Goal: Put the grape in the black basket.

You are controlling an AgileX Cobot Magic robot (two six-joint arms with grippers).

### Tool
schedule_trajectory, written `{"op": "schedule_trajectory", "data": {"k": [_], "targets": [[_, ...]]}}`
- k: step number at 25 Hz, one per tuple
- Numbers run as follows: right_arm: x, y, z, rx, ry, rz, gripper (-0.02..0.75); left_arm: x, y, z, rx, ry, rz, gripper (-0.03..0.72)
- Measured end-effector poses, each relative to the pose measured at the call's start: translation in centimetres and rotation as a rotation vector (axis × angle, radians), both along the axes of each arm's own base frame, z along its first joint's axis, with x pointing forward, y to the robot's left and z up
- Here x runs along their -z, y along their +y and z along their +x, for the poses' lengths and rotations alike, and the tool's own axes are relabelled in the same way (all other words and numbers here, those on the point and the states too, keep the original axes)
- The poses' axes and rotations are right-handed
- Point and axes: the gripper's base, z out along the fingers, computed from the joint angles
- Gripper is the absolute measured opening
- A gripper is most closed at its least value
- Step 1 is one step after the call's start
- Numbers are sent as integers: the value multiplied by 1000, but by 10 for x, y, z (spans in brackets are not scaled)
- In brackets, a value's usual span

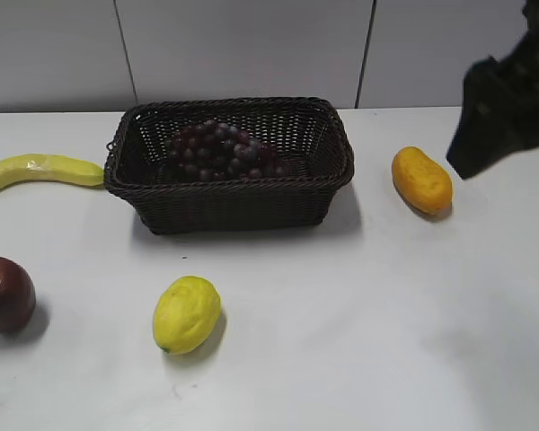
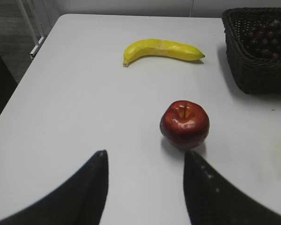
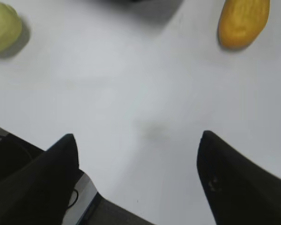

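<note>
The grape bunch (image 1: 217, 151), dark red-purple, lies inside the black basket (image 1: 234, 205) at the back middle of the table. Both also show at the top right of the left wrist view, the grape (image 2: 267, 40) within the basket (image 2: 253, 70). My right gripper (image 1: 503, 112) is raised at the right edge of the exterior view, away from the basket; in the right wrist view it (image 3: 138, 140) is open and empty above bare table. My left gripper (image 2: 145, 157) is open and empty, just short of a red apple; it is out of the exterior view.
A banana (image 1: 38, 171) lies left of the basket. A dark red apple (image 1: 4, 294) sits at the front left, a lemon (image 1: 187, 313) in front of the basket, and an orange oval fruit (image 1: 422, 180) to its right. The table edge shows in the right wrist view (image 3: 98, 197).
</note>
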Motion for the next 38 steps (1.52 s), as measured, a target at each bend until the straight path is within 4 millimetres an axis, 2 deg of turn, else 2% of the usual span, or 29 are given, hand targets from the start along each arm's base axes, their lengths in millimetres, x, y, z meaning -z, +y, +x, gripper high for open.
{"op": "schedule_trajectory", "data": {"k": [4, 8, 12, 17, 23, 31, 38], "targets": [[17, -19, -22, 52, 2, 9, 595, 0, 0, 0, 0, 0, 0, 489], [26, -49, -36, 158, -5, 22, 595, 0, 0, 0, 0, 0, 0, 489], [24, -79, -54, 279, -67, 48, 595, 0, 0, 0, 0, 0, 0, 489], [13, -106, -82, 403, -210, 98, 595, 0, 0, 0, 0, 0, 0, 489], [19, -119, -122, 475, -352, 140, 595, 0, 0, 0, 0, 0, 0, 489], [49, -124, -171, 477, -479, 182, 594, 0, 0, 0, 0, 0, 0, 489], [49, -130, -204, 479, -646, 198, 593, 0, 0, 0, 0, 0, 0, 489]]}}
